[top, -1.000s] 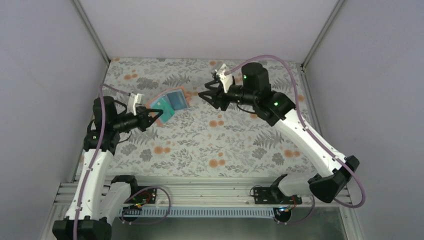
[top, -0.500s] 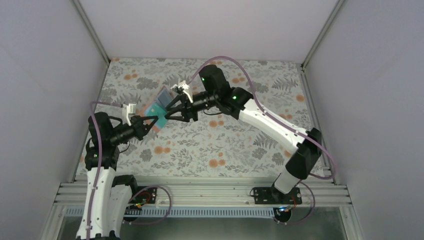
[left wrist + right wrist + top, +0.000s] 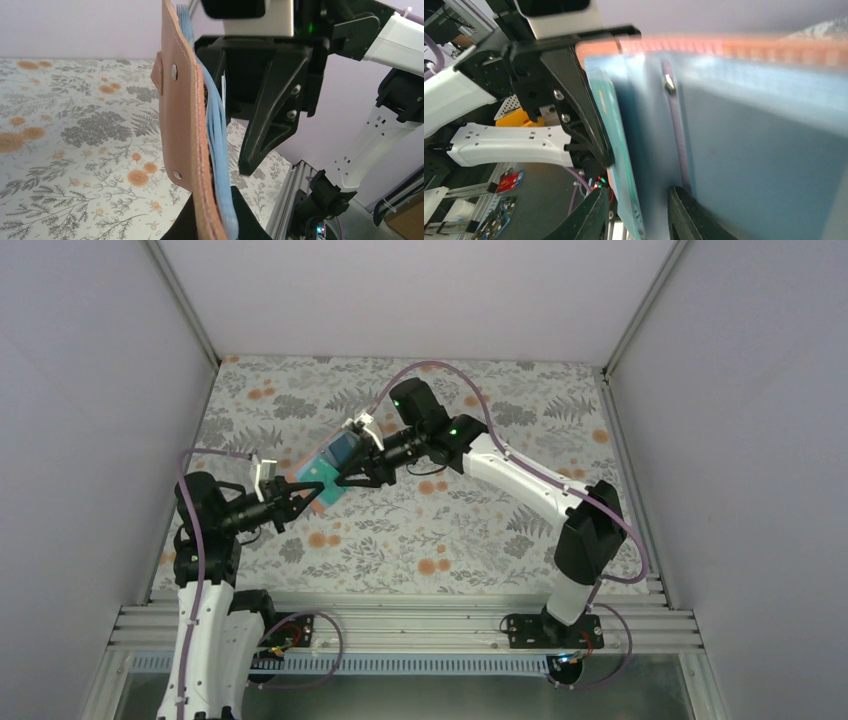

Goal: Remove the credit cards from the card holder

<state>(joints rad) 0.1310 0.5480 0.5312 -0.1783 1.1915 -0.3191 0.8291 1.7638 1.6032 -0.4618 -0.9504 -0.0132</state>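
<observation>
My left tool (image 3: 303, 497) clamps the card holder (image 3: 182, 125) upright. My right tool (image 3: 346, 477) straddles the teal card (image 3: 617, 142) edge, jaws apart.

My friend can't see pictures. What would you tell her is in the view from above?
Over a flowery table, a robot's left hand grips an open card holder, blue inside, by its lower end. The right hand, on an arm stretched across from the other side, sits at the holder's inner face, where something teal shows.
</observation>
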